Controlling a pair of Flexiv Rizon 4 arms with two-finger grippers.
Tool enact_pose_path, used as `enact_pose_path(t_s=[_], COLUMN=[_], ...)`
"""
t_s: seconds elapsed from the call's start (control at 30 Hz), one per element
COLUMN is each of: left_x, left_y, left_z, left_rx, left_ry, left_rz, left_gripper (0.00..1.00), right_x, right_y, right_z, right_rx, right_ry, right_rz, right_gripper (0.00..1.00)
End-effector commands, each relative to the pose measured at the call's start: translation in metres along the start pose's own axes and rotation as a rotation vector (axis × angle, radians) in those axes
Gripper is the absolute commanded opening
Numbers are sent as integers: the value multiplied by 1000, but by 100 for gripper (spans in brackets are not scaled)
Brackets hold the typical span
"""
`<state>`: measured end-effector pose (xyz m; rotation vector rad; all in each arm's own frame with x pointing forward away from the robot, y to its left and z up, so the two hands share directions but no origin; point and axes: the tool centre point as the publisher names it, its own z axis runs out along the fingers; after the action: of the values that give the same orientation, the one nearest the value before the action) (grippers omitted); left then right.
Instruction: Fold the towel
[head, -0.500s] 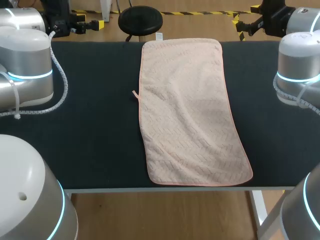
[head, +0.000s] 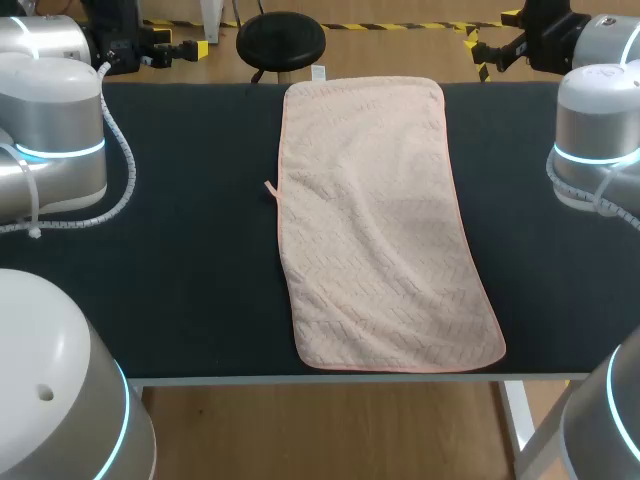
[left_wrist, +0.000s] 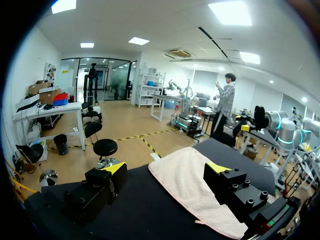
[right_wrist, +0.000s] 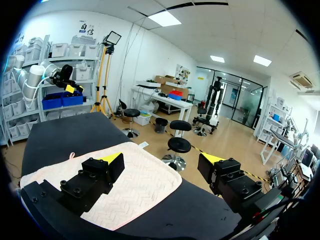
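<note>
Towel (head: 385, 225): pale pink, spread flat and unfolded on the dark table (head: 190, 270), one layer, with mild ripples across the middle. Its long axis runs near to far. The far edge sits at the table's far edge and the near edge just short of the near edge. The near end skews a little to the right. A small loop tag (head: 270, 188) sticks out from the towel's left edge.

Left arm (head: 55, 130): raised at the far left, apart from the towel. Left gripper (left_wrist: 166, 170): fingers spread wide, nothing between them. It is well above the table, with the towel (left_wrist: 187, 180) below and ahead of it.

Right arm (head: 600, 130): raised at the far right, also off the cloth. Right gripper (right_wrist: 162, 160): fingers wide apart, nothing held. The towel's corner (right_wrist: 140, 185) lies below it on the table.
</note>
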<state>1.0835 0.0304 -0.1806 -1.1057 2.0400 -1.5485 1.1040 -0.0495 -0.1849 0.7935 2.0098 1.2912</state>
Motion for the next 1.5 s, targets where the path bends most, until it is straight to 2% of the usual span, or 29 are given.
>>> enact_pose_path(t_s=[0.03,0.07,0.13,0.23,0.27,0.37,0.4,0.47,0.53,0.6,1.07,1.1,1.13,1.23,1.27,1.33,1.37,1.5], left_x=[7,10,16,31,35,49,53,62,70,79,79,79,85,107,114,124,128,136], left_y=[1,0,1,5,9,24,27,33,37,37,37,37,37,41,44,48,51,63], left_z=[8,13,20,31,35,40,41,40,40,39,39,39,49,72,77,85,88,91], left_rx=[-109,-210,-335,-596,-711,-959,-1002,-1050,-1049,-962,-962,-962,-969,-1031,-1036,-1035,-1035,-994], left_ry=[41,66,131,234,286,379,397,476,577,691,691,691,707,723,728,724,721,678], left_rz=[112,181,282,525,591,789,825,848,795,785,785,785,789,867,892,921,926,924], left_gripper=[100,100,100,100,100,100,100,100,100,100,100,100,100,100,100,100,100,100], right_x=[4,6,10,10,10,9,9,10,12,12,12,7,8,15,16,23,26,37], right_y=[0,1,2,0,-3,-8,-11,-17,-24,-24,-24,-26,-26,-29,-32,-34,-34,-42], right_z=[6,9,12,15,16,16,15,13,7,7,7,10,12,19,20,20,19,14], right_rx=[120,185,316,505,579,686,711,727,694,694,694,716,713,792,825,822,828,890], right_ry=[49,74,128,220,252,282,293,341,411,411,411,419,429,482,495,498,491,516], right_rz=[-222,-363,-591,-828,-911,-1072,-1131,-1175,-1177,-1177,-1177,-1162,-1190,-1198,-1128,-1114,-1061,-987], right_gripper=[100,100,100,100,100,100,100,100,100,100,100,100,100,100,100,100,100,100])
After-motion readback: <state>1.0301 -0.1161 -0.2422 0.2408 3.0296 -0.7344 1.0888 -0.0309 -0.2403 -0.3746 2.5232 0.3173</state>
